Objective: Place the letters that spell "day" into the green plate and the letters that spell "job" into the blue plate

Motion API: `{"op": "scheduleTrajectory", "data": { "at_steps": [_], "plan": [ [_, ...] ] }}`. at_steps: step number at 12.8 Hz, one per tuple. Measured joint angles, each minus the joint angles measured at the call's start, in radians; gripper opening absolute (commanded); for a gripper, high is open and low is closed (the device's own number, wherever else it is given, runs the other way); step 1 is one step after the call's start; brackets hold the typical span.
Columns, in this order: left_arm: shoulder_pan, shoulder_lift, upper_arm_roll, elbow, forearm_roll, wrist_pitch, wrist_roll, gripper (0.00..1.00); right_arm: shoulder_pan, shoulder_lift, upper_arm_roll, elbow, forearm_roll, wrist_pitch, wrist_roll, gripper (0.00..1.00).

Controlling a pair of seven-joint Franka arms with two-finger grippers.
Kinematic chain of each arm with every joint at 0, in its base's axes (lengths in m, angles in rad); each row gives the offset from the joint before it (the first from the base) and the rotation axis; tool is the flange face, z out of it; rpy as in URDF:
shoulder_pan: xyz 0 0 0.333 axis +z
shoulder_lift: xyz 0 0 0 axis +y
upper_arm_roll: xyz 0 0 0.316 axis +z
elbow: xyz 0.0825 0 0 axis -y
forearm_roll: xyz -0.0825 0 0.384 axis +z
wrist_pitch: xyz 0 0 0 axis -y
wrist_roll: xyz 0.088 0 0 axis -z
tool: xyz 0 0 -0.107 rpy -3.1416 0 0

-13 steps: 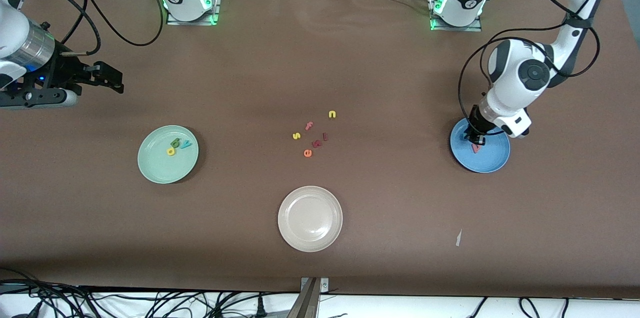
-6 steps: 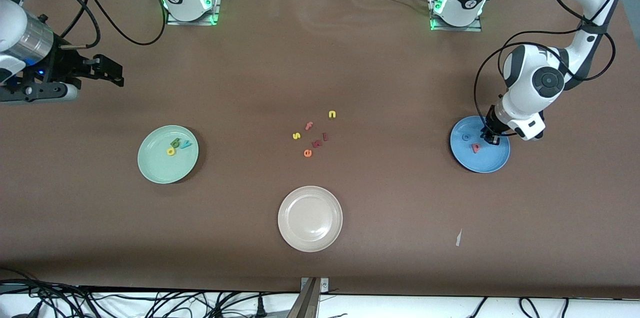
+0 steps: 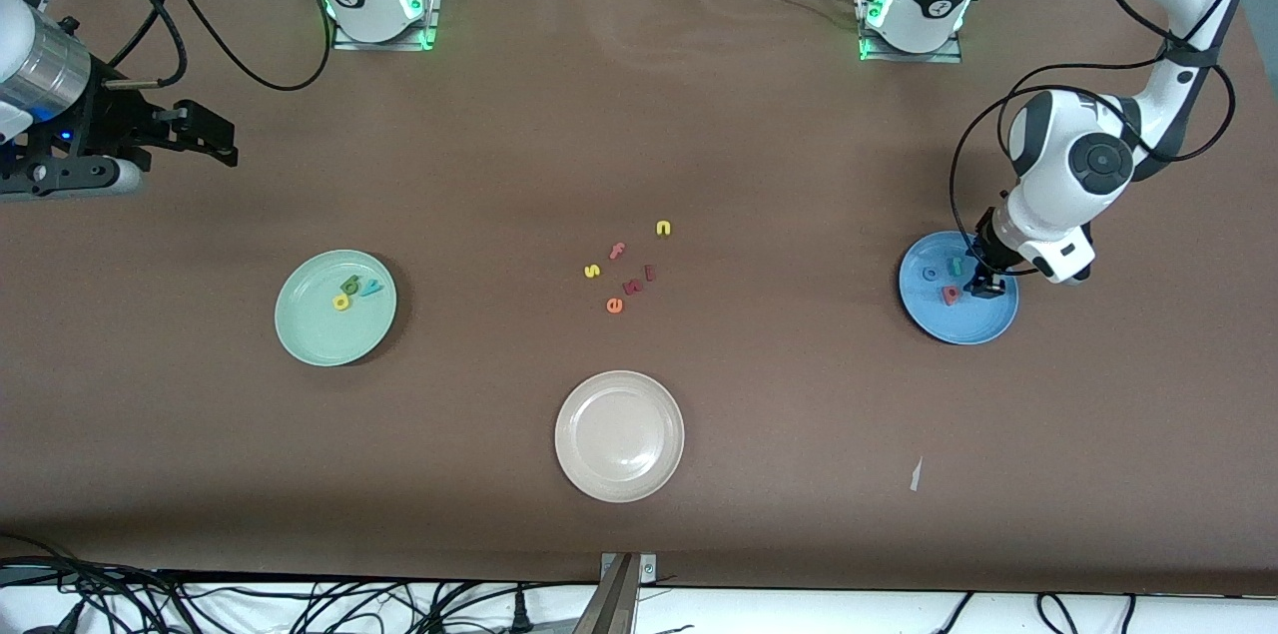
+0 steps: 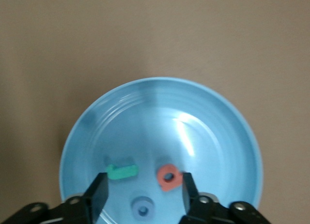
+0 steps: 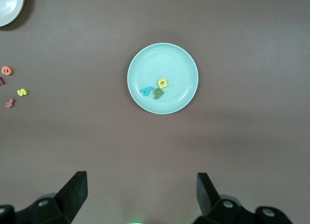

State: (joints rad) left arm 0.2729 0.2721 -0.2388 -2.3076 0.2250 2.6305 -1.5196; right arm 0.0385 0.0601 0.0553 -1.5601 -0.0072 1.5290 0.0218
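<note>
Teal j (image 3: 956,265) now lies released in the blue plate (image 3: 988,324) below the spread left claw (image 3: 983,283)

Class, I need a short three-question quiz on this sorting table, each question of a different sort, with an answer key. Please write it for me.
1. True or false: the blue plate holds three letters.
2. Which plate holds no letters? A) green plate B) beige plate C) blue plate
3. Fill in: the left gripper, jaws open, is over the ___ plate.

Key:
1. True: the teal j, blue o and red b lie in it.
2. B.
3. Blue. The right gripper waits open over bare table at its arm's end.
</note>
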Motion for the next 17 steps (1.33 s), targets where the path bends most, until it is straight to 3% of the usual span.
{"op": "scheduleTrajectory", "data": {
  "at_steps": [3,5,8,17],
  "plan": [
    [-0.037,-0.093,0.001,0.021,0.000,-0.010,0.011,1.00,-0.004,0.000,-0.001,0.000,-0.001,0.000,0.000,1.00],
    [-0.097,-0.125,0.006,0.070,0.002,-0.126,0.043,1.00,-0.004,0.000,0.000,0.001,-0.012,0.000,0.000,1.00],
    [-0.167,-0.137,0.024,0.216,-0.010,-0.391,0.279,1.00,-0.004,0.000,0.000,0.001,-0.026,0.000,0.000,1.00],
    [-0.168,-0.170,0.059,0.521,-0.125,-0.764,0.946,1.00,-0.004,0.000,0.001,0.004,-0.029,-0.001,-0.002,1.00]
  ]
}}
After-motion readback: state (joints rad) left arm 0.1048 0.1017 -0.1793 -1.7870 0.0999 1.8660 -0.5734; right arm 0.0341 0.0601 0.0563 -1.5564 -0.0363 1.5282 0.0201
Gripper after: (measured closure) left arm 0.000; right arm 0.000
